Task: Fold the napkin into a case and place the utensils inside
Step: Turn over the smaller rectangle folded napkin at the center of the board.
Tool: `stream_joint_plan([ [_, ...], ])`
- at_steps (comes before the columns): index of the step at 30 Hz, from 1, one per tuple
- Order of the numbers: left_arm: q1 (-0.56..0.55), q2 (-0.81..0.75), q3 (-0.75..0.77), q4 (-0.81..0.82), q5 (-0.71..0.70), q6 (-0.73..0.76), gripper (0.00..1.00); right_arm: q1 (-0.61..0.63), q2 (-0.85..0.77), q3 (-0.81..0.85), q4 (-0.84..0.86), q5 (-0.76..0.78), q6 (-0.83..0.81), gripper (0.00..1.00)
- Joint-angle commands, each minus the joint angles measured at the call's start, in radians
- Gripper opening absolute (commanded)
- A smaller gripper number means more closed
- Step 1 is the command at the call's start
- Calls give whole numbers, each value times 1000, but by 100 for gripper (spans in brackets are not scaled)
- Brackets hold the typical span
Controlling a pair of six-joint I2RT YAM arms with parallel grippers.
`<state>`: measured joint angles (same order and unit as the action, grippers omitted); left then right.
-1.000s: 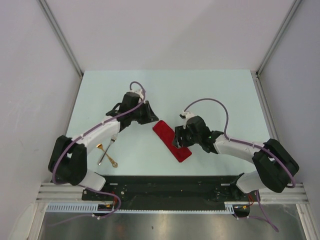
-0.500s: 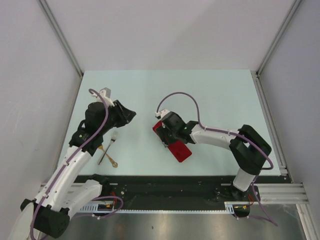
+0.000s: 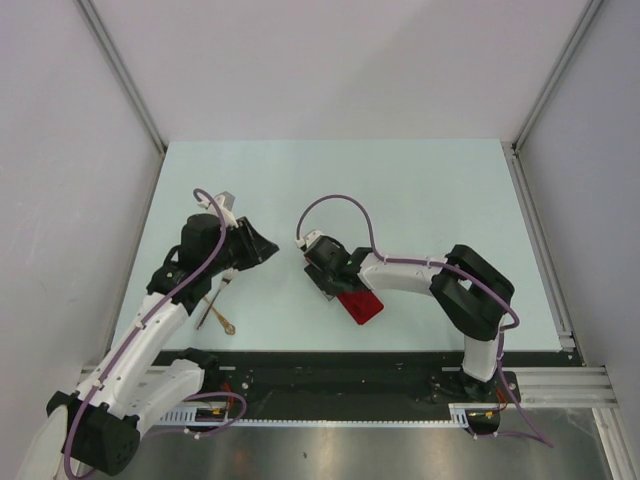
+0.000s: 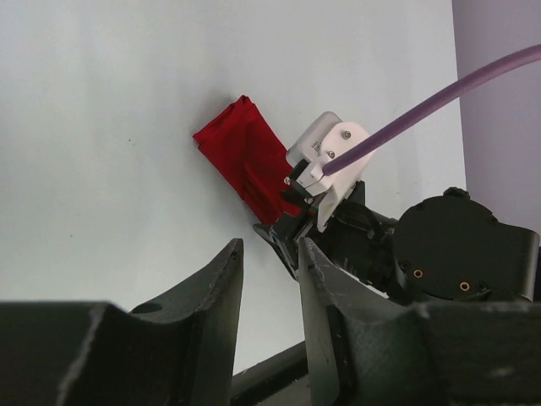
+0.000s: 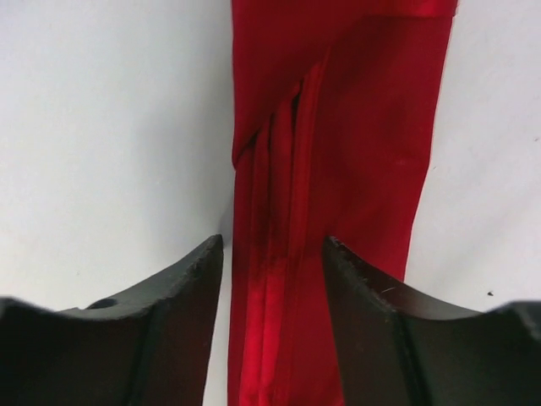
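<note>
The red napkin (image 3: 360, 305) lies folded into a narrow strip on the pale table, slanting from upper left to lower right. My right gripper (image 3: 324, 272) hangs over its upper-left end and hides it. In the right wrist view that gripper (image 5: 275, 254) is open, with the pleated left edge of the napkin (image 5: 338, 169) between its fingers, untouched. My left gripper (image 3: 266, 245) is open and empty, off to the napkin's left. Its wrist view shows the napkin (image 4: 241, 152) beyond its tips (image 4: 269, 254). The gold and silver utensils (image 3: 215, 308) lie beside the left forearm, partly covered by it.
The right arm's white wrist housing (image 4: 325, 156) and purple cable (image 4: 439, 101) stand close in front of the left gripper. Grey walls enclose the table on three sides. A black rail (image 3: 340, 370) runs along the near edge.
The left arm has pulled back from the napkin's far end toward the left. The right gripper has slid up the napkin to its upper-left end and narrowed slightly.
</note>
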<state>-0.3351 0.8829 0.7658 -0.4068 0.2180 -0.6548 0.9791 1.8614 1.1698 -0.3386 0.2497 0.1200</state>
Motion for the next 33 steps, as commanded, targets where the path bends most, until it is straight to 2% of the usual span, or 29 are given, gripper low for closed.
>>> stream_joint_plan([
  [1, 10, -19, 6, 11, 24, 15, 38, 7, 31, 42, -4, 51, -14, 51],
  [3, 13, -21, 6, 11, 24, 20, 38, 7, 41, 36, 3, 45, -16, 47],
  [12, 24, -21, 1, 10, 38, 23, 38, 15, 42, 62, 9, 17, -11, 15],
  [13, 24, -21, 1, 10, 38, 24, 38, 15, 39, 71, 6, 13, -7, 8],
  [16, 25, -15, 1, 8, 35, 26, 38, 16, 21, 112, -16, -18, 7, 0],
  [20, 25, -9, -2, 8, 32, 23, 38, 15, -30, 156, -27, -84, 39, 0],
  [24, 25, -2, -6, 14, 29, 20, 38, -13, -90, 154, 12, -238, 102, 0],
  [27, 25, 8, -6, 20, 35, 15, 38, -62, -113, 99, 111, -421, 191, 0],
  [29, 25, 11, -6, 23, 41, 9, 38, -111, -134, 17, 257, -572, 289, 0],
  [33, 25, 18, -2, 22, 44, 7, 38, -178, -123, -99, 505, -746, 469, 0],
])
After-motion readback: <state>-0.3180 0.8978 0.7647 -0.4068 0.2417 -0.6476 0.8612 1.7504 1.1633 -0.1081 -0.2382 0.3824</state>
